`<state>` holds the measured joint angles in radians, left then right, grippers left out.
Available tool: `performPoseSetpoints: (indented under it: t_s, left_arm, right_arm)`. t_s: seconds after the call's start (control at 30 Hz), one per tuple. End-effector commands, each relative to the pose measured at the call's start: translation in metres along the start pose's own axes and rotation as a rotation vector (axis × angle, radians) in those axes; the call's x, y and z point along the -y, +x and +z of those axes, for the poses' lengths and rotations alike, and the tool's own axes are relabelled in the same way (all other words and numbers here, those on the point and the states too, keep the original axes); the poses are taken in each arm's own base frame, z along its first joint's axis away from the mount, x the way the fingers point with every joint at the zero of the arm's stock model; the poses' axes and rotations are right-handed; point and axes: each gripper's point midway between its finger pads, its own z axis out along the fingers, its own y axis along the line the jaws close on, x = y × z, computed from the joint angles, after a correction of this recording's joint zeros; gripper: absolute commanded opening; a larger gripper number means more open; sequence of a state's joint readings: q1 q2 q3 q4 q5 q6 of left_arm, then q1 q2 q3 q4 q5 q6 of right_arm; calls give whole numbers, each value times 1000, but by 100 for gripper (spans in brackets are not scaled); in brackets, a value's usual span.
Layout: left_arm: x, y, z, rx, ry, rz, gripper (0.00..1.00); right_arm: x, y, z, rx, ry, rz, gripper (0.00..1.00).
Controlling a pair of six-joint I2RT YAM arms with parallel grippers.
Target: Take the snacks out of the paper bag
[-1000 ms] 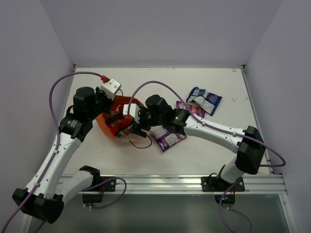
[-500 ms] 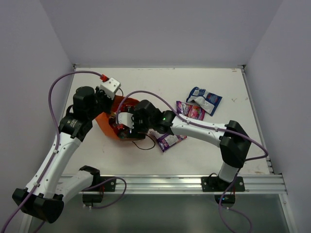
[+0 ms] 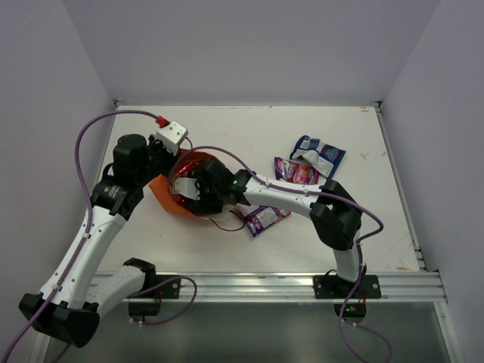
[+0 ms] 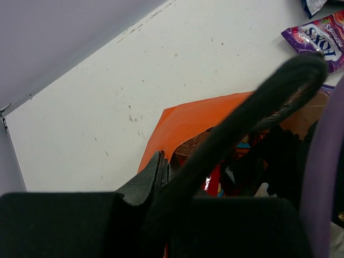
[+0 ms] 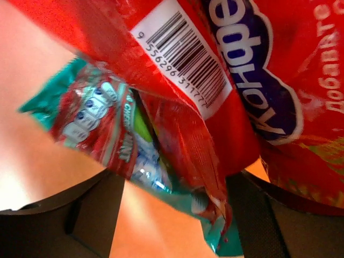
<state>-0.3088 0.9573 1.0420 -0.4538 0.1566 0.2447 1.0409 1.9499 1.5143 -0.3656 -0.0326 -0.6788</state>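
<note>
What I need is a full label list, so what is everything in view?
bag: 1, orange, table left of centre
red packets: count unclear, red, inside bag
green packet: 1, green, inside bag, partly behind the red
purple packets: 2, purple, one by bag's mouth, one further right
blue packet: 1, blue and white, far right
cord: 1, dark, near side of bag
table: 1, white
cables: 2, purple, along the arms
left arm: white and black, jaws shut on bag's rim
right arm: white and black, jaws open inside bag, around packets
</note>
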Motion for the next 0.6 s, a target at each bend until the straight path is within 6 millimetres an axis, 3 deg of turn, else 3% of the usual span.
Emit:
performPoseSetpoints:
  t_s: [0.0,0.13,0.17,0.2,0.37,0.43,0.57]
  left_arm:
    - [-6,-46,-10,144,-12,13,0]
    - [-7,-46,-11,143,-20,11,0]
    - [-7,-46,-11,142,-20,13,0]
    - [-7,-46,-11,142,-20,13,0]
    - [-8,-44,-11,136,-25,14,0]
    - [-9,-42,-11,128,-34,15,0]
    - [-12,-40,-12,125,-47,18,0]
  right_arm:
    - [-7,35,7,-181,-9,-8,77]
    - [-3,47,14,-245,31,16,62]
    - [-2,48,13,-248,38,23,51]
    - [-1,47,12,-244,43,40,46]
    - [6,38,-1,-219,73,58,35]
    - [12,34,-11,-203,101,61,24]
    - [22,23,-32,-162,149,69,19]
